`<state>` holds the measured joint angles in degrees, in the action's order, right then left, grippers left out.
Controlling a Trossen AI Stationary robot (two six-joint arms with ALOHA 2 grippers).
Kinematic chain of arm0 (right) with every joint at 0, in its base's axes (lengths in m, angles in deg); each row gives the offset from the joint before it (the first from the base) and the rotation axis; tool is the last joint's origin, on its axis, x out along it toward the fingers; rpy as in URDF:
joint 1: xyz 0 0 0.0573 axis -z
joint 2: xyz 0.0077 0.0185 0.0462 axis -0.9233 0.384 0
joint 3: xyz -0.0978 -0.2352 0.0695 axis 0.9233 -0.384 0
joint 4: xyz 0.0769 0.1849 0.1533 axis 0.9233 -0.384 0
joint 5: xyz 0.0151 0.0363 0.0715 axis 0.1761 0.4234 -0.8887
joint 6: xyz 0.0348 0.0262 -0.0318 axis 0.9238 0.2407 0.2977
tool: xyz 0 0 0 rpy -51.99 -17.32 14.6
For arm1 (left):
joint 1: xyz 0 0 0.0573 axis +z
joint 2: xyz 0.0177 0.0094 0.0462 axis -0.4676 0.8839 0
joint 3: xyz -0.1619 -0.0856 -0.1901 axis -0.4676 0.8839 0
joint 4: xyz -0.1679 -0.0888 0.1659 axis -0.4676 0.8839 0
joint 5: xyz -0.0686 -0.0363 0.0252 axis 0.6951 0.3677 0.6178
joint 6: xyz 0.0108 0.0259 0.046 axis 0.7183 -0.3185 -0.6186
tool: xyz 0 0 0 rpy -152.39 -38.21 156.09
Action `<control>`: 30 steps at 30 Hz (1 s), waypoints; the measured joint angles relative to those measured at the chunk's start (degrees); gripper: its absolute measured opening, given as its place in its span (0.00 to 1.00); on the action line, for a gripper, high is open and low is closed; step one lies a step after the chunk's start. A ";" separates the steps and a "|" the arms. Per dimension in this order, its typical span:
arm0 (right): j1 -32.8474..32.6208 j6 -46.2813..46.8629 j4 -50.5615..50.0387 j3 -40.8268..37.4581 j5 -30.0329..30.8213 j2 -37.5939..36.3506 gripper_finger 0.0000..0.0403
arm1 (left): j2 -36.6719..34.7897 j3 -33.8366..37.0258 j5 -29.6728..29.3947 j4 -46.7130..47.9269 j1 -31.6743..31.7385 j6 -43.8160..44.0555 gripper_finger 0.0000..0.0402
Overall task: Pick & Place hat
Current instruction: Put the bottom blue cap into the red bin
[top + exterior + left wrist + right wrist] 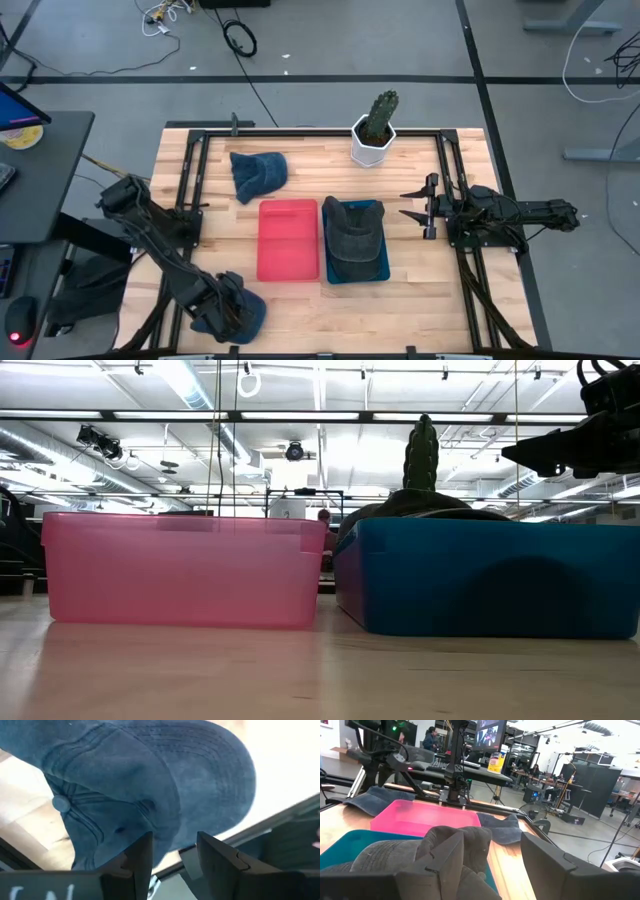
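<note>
A blue denim hat [252, 316] lies on the wooden table near its near-left corner, and it fills the left wrist view [150, 780]. My left gripper [226, 316] [172, 842] points steeply down just over the hat's near rim. It is open, with a finger on either side of that edge. My right gripper [410, 203] [492, 840] waits open and level at the table's right side, and holds nothing. A second blue hat [258, 172] lies at the far side. A dark grey hat [355, 235] lies in the blue bin [352, 279].
A pink bin [290, 240] [180, 570] stands mid-table, just left of the blue bin [490, 580]. A cactus in a white pot [375, 135] stands at the far edge. Black frame rails run along the table's left and right sides.
</note>
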<state>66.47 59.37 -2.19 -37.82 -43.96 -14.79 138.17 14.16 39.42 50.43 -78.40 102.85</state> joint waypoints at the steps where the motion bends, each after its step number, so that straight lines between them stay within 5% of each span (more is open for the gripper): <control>1: 0.02 0.00 0.00 0.00 -0.01 -0.01 0.50 | 0.45 0.00 -0.01 -0.05 0.00 -0.01 0.39; 30: 0.02 0.00 0.00 0.00 -0.01 -0.01 0.50 | 6.49 -0.04 -0.61 -3.93 -0.17 -1.86 0.36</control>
<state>66.49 59.37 -2.19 -37.82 -43.98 -14.81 144.66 14.11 38.81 46.50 -78.58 100.99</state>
